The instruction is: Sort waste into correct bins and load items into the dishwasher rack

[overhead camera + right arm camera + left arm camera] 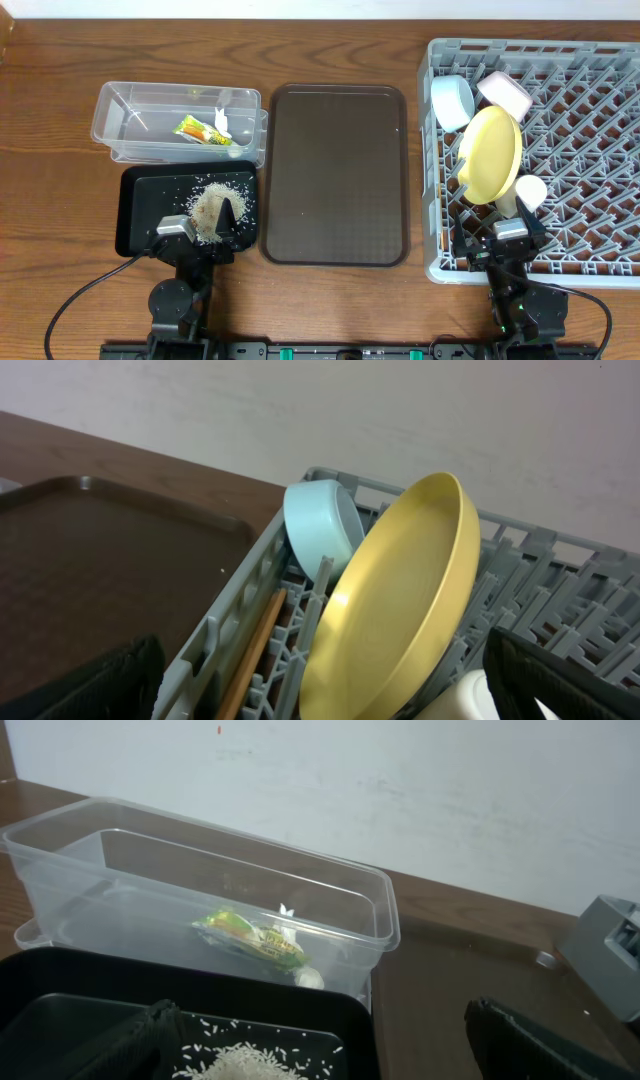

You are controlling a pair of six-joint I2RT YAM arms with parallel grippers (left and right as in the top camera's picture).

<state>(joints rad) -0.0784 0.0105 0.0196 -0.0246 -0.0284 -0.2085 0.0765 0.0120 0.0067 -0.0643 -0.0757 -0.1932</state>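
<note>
Since both pairs of fingers stand spread with nothing between them, neither arm carries a load at this moment.

My left gripper (320,1015) hangs well above the shallow black rectangular tray (140,215), jaws wide apart. It is directly above the loose whitish rice scraps (208,205), which lie heaped and scattered on the tray floor. I judge that the scraps sit there because this tray serves as the food-waste bin. Just behind it, the clear plastic rectangular tub (385,915) holds the small green-and-orange snack wrapper (250,935) and the crumpled white tissue (222,122), touching each other near the tub's right end. Dry waste is thus kept apart from food waste.

My right gripper (322,645) hovers at the near left corner of the large light-grey plastic dishwasher rack (560,47), jaws likewise wide apart and empty.

- The round yellow plate (400,600) stands on edge, leaning among the pegs, a position that lets water run off.
- The light-blue bowl (320,525) sits tilted just behind the plate, against the rack's left wall.
- The white bowl (503,92) lies beside the blue one.
- The small pale cup (530,190) rests just beside the plate's near rim.
- The thin wooden chopsticks (255,650) lie along the left wall, low in the rack.

The flat brown serving tray (335,170), between bins and rack, shows nothing on it, so I judge sorting and loading complete.
</note>
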